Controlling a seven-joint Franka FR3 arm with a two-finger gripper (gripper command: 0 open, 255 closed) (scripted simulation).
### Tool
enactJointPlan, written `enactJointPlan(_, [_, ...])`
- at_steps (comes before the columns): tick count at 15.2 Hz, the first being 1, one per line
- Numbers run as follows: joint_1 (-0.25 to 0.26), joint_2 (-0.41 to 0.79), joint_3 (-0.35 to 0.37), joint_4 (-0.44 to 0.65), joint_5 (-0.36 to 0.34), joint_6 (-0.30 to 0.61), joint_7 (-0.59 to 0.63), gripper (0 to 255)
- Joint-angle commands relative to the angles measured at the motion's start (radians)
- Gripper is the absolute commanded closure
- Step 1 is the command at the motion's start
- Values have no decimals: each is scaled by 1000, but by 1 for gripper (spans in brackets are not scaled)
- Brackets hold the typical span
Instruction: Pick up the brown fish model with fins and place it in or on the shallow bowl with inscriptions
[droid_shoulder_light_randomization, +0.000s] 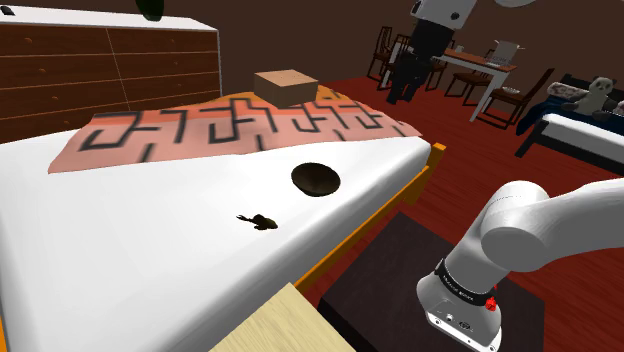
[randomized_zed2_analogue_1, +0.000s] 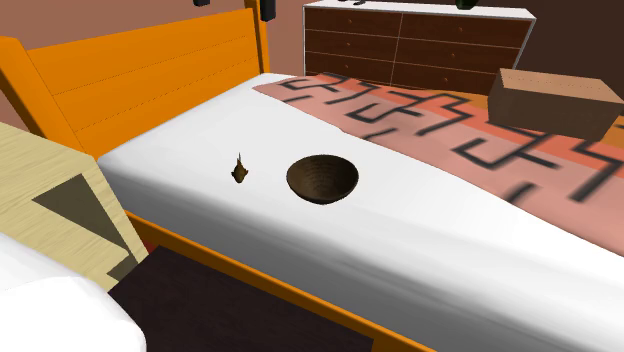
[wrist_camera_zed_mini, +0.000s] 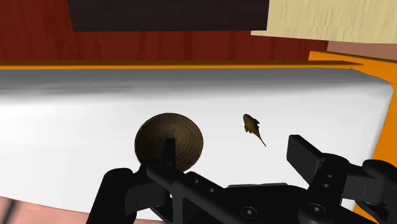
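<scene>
A small brown fish (droid_shoulder_light_randomization: 260, 220) is shown lying on a white bed (droid_shoulder_light_randomization: 120, 230), near its orange side edge. A dark, empty bowl (droid_shoulder_light_randomization: 316, 179) is set close by on the shoulder view's right, not touching the fish. The gripper (wrist_camera_zed_mini: 236, 159) is poised above both with its fingers wide apart and nothing clasped. Nothing is judged done yet, so the grasp, lift and placing are all left.

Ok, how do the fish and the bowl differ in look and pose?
The fish is far smaller than the bowl. The fish is slim with a thin tail; the bowl is round and hollow, opening up. Both are dark brown and rest apart on the white sheet.
</scene>
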Motion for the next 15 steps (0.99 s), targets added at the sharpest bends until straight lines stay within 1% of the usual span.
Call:
enactJointPlan(1, [0, 0, 0, 0, 0, 0, 0, 0])
enactJointPlan(8, [22, 64, 91, -153, 38, 228, 83, 0])
enactJointPlan(15, [45, 207, 184, -240, 66, 468, 168, 0])
